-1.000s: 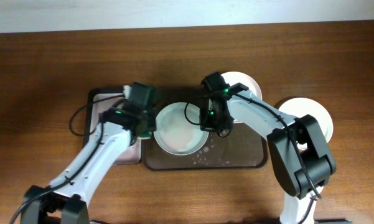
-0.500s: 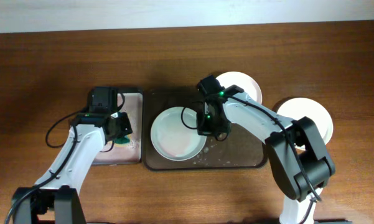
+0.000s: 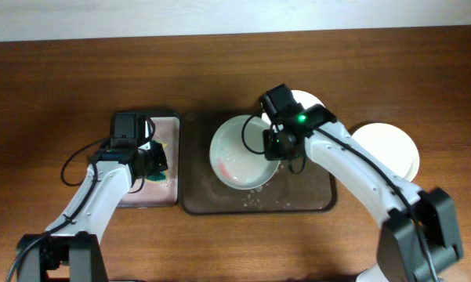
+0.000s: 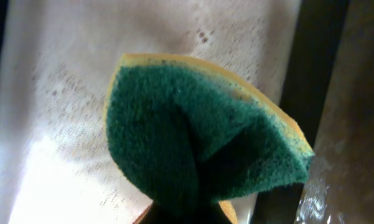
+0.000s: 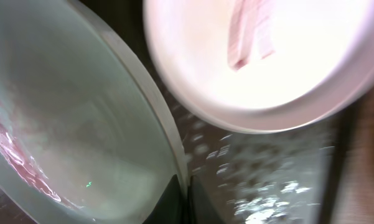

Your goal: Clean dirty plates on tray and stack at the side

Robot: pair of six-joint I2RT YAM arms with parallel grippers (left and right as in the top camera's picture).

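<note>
R arm: comes in from the near-right table corner, forearm slanting up-left over the large dark brown rectangular tray [image 3: 219,205], wrist tipped down. The right pincer [image 3: 273,146] is clenched on the rim of the pale green round shallow plate [image 3: 237,157]. In the wrist view its fingers [image 5: 167,208] sit tight together w/ the plate edge nipped between them. The plate spreads out to the pincer's left, over the tray's middle. Can't tell if it's lifted clear of the tray floor. A thin red smear [image 5: 15,158] shows inside it, on the side away from the fingers.

A white round plate w/ a pinkish streak [image 5: 261,62] lies just beyond the pincer, at the tray's far-right corner, partly hidden under the wrist. Wet spots [image 5: 255,174] speckle the tray floor on the near side of the pincer. A second white plate [image 3: 388,149] sits well to the pincer's right, off the tray, on the brown wooden table [image 3: 63,70].

L arm: comes in from the near-left corner, forearm angled up-right, wrist over the small black-rimmed tray w/ pinkish inside [image 3: 168,129]. The left pincer [image 3: 153,162] grips a green-and-yellow sponge [image 4: 199,149], pinched into a fold. The sponge hides the fingers in the wrist view. It hangs right under the pincer, above the pinkish floor. Touching or not, can't tell.
</note>
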